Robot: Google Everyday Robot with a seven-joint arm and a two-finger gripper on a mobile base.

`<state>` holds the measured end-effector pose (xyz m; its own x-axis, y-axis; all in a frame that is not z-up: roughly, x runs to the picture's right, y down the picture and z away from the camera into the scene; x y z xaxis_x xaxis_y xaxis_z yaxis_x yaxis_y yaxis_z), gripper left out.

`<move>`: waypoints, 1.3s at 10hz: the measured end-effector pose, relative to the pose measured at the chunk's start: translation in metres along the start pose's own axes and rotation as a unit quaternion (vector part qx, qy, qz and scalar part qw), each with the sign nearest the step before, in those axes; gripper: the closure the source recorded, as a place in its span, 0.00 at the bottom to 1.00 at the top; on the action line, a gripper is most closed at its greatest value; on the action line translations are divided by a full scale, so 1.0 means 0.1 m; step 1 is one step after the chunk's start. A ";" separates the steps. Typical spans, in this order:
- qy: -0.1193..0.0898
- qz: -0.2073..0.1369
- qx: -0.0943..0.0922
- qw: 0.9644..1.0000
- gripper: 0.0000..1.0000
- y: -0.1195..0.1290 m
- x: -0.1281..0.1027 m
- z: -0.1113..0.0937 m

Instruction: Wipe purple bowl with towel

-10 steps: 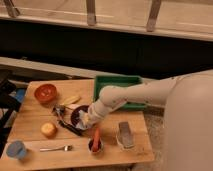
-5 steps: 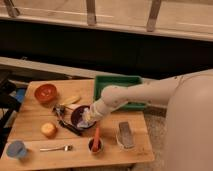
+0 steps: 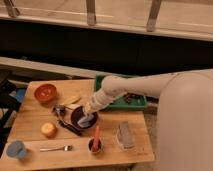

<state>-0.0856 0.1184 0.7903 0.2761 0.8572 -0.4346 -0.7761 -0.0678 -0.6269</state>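
One wiping pass looks underway, I judge: my gripper [image 3: 89, 111], its opening impossible to tell, presses the towel [image 3: 86, 120] into the purple bowl [image 3: 83, 117] mid-table [image 3: 30, 125], so next I'd sweep around its rim.

— Where is the arm?
— It reaches from the robot's white body at right, leftward and downward, bent at a bulky joint.
— And the end effector [image 3: 89, 113]?
— Low, pointing down at the arm's far end.
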 end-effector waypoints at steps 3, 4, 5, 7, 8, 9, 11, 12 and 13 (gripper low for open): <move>0.016 -0.030 -0.017 0.999 1.00 0.35 0.26 0.10; 0.024 -0.038 -0.018 0.999 1.00 0.48 0.42 0.15; 0.028 -0.040 -0.018 0.999 1.00 0.55 0.51 0.18; 0.029 -0.028 -0.007 0.999 1.00 0.61 0.73 0.21; 0.027 -0.021 -0.002 0.999 1.00 0.60 0.76 0.21; 0.024 -0.013 0.003 1.000 1.00 0.56 0.76 0.20; 0.012 0.002 0.016 1.000 1.00 0.38 0.63 0.14; 0.008 0.013 0.024 1.000 1.00 0.21 0.49 0.10; 0.002 0.022 0.030 0.999 1.00 0.03 0.28 0.06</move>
<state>-0.0833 0.1450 0.7800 0.2422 0.8523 -0.4637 -0.8206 -0.0750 -0.5665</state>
